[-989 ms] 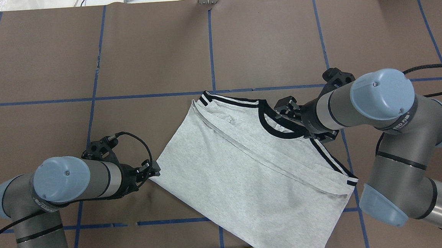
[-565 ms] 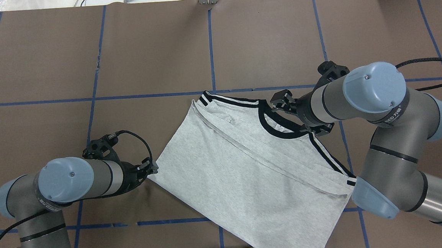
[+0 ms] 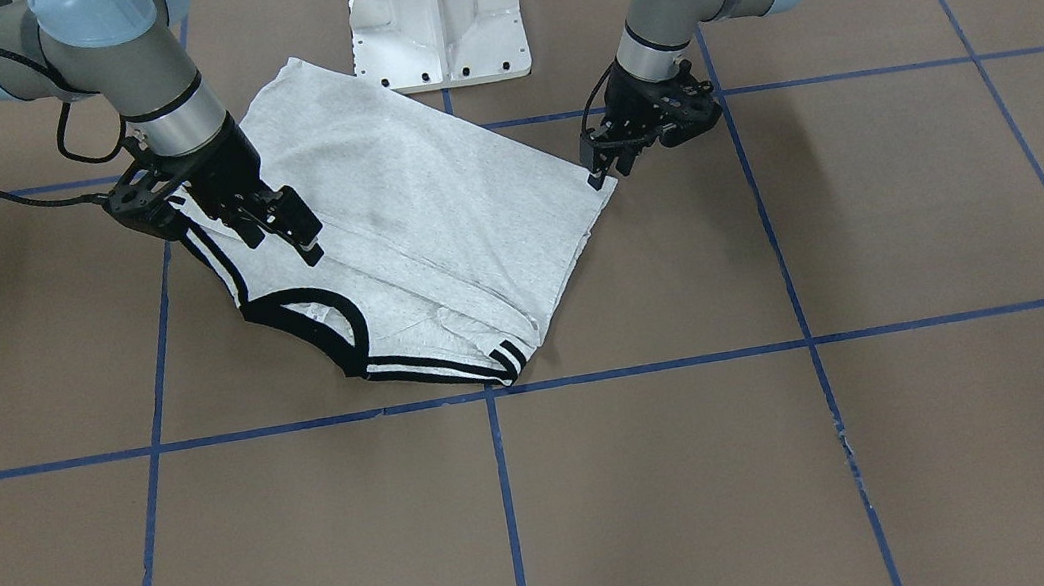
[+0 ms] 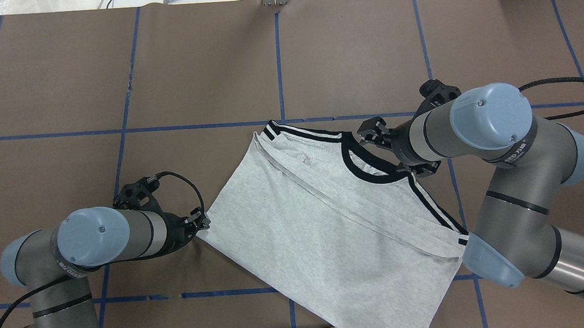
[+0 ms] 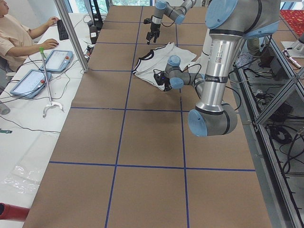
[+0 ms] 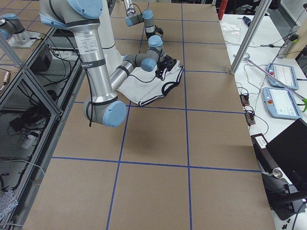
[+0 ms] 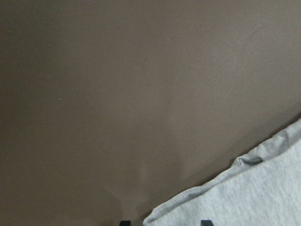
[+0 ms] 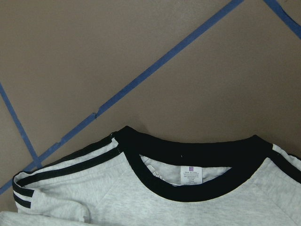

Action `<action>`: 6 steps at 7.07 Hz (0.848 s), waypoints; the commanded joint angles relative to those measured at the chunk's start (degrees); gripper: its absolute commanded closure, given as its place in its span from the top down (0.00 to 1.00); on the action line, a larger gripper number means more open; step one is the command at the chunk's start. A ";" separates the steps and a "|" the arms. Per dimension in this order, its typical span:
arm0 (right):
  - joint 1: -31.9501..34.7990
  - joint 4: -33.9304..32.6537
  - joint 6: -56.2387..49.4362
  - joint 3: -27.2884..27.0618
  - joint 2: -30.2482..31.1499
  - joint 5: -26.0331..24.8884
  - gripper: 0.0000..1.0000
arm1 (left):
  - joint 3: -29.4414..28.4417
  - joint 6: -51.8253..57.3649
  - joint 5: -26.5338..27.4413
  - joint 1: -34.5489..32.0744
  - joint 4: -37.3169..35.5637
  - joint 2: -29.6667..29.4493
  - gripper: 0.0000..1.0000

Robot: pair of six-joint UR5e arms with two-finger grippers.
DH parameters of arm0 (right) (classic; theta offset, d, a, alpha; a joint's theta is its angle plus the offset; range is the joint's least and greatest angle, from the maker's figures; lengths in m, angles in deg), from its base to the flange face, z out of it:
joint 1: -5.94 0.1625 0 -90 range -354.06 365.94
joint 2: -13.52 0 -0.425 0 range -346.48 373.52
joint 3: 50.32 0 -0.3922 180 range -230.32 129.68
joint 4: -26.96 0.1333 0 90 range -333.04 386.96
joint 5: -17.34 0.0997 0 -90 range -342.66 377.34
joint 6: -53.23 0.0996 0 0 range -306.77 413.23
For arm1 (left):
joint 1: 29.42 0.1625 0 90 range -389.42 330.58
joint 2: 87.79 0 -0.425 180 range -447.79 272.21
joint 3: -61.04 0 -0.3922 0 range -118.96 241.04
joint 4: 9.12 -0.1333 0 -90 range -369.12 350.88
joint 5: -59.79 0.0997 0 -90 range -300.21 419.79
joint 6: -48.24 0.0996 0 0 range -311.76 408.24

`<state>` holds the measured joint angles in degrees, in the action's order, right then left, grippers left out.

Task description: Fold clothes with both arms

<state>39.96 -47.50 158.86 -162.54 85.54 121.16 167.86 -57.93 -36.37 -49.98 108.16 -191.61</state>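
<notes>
jaws of the left gripper stood apart astride the hem corner of the t-shirt, and those of the right gripper stood apart above its black neckband, seemingly to pinch both ends. the soft heather-grey knit lay half-folded, faintly creased, on the matte brown surface.

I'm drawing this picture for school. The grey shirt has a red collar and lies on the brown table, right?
Not quite. The collar is black, not red; the right wrist view shows it close up. The rest is right: the grey shirt lies on the brown table.
</notes>
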 commanded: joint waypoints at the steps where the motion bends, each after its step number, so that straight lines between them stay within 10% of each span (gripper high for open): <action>1: 0.00 0.02 0.10 0.15 -0.03 -0.02 1.00 | -0.12 0.00 0.00 0.00 -0.04 -0.42 0.53; 6: 0.00 -0.25 0.27 0.15 -0.03 -0.37 1.00 | -0.29 0.00 0.71 0.09 -0.22 -0.42 0.54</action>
<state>39.95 -47.67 159.12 -162.38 85.51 120.82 167.63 -57.93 -35.74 -49.94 108.01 -192.05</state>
